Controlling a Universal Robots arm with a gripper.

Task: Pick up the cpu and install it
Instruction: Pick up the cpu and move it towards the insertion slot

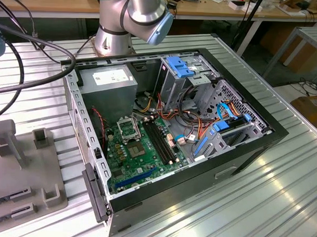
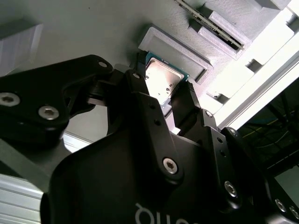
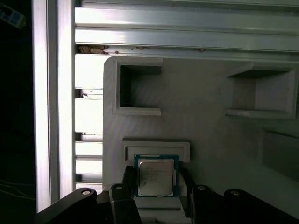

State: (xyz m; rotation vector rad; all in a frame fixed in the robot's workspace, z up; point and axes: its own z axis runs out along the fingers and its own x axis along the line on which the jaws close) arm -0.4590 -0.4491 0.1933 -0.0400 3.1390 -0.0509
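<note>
The cpu (image 3: 156, 175), a small square chip with a shiny metal top, lies at a shallow raised holder (image 3: 156, 145) on a grey fixture plate (image 3: 210, 135). In both wrist views my gripper (image 3: 156, 186) has a black finger against each of two opposite edges of the chip, so it looks shut on it. In the second wrist view the cpu (image 2: 162, 80) shines between the fingers (image 2: 140, 93) just below the holder's rim (image 2: 180, 49). In the exterior view the open computer case (image 1: 168, 124) shows the motherboard's square socket frame (image 1: 128, 129).
The arm's base (image 1: 112, 33) stands behind the case. A grey power-supply box (image 1: 108, 80), black memory slots (image 1: 160, 142) and cable bundles (image 1: 200, 125) fill the case. The grey fixture (image 1: 21, 171) lies at the exterior view's left, with upright posts and pockets (image 3: 138, 88) on it.
</note>
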